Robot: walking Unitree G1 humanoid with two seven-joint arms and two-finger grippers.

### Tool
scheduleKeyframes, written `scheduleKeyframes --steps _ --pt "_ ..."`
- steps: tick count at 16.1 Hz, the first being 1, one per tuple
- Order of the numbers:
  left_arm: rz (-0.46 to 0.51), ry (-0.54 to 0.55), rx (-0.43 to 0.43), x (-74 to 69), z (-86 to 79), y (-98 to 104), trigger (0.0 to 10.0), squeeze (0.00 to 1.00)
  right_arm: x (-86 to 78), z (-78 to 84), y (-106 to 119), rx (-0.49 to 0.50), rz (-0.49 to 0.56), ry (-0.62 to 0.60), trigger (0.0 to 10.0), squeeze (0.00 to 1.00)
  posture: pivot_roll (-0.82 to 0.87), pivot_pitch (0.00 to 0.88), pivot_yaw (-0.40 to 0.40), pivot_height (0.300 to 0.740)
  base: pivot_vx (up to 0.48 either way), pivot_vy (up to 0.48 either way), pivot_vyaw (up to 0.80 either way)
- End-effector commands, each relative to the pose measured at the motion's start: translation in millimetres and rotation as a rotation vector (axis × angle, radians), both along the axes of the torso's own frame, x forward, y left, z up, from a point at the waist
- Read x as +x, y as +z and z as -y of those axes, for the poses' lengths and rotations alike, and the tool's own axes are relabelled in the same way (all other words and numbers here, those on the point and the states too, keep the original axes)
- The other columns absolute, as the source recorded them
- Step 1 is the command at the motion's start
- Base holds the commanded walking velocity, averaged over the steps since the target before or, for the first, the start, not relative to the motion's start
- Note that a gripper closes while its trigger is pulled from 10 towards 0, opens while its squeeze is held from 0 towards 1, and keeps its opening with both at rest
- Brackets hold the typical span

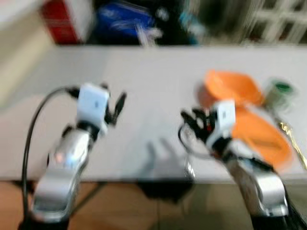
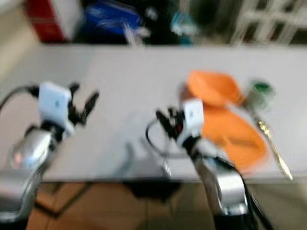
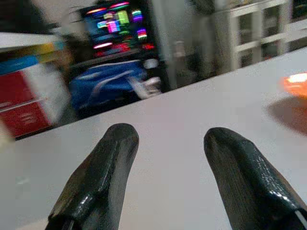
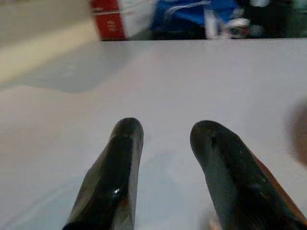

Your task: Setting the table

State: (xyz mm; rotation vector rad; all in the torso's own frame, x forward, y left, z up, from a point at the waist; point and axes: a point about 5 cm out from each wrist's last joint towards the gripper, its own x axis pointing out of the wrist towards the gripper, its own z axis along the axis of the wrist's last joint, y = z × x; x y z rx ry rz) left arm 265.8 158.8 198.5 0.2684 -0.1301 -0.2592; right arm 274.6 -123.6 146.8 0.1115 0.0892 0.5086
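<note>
The open right end effector hovers near orange dishes (image 1: 261, 132).

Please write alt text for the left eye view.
Blurred view down at a white table with both silver arms raised over it, the left gripper and right gripper open and empty. On the table's right side lie an orange plastic bowl and an orange plastic plate.

Both head cameras look steeply down on the long white table (image 1: 153, 72), while each wrist camera skims low across it.
</note>
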Motion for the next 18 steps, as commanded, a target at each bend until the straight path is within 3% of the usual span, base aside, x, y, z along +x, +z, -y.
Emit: scheduleKeyframes --steps 1,6,7,8,18 --pt "-0.006 0.027 0.011 -0.4 -6.9 0 10.0 0.0 -0.1 -10.6 9 0.018 0.033 0.039 10.0 0.0 0.03 0.039 -0.029 0.74 0.428 0.0 0.8" --pt "-0.007 0.024 0.013 -0.7 -6.6 0 10.0 0.0 -0.3 -10.7 9 0.017 0.034 0.041 10.0 0.0 0.03 0.039 -0.029 0.74 0.428 0.0 0.8" --pt "-0.106 0.024 0.021 2.5 -2.5 -14 10.0 0.0 5.3 4.1 5 0.04 0.009 -0.104 10.0 0.0 0.02 0.036 -0.016 0.74 0.0 0.0 0.0" --pt "-0.144 0.024 0.03 3.3 -0.5 -20 10.0 0.0 7.3 11.6 3 0.049 -0.002 -0.171 10.0 0.0 0.02 0.035 -0.017 0.74 0.0 0.0 0.0" --pt "-0.132 0.018 0.036 2.7 1.1 -16 10.0 0.0 7.0 11.4 3 0.059 -0.006 -0.177 10.0 0.0 0.02 0.03 -0.02 0.74 0.0 0.0 0.0"
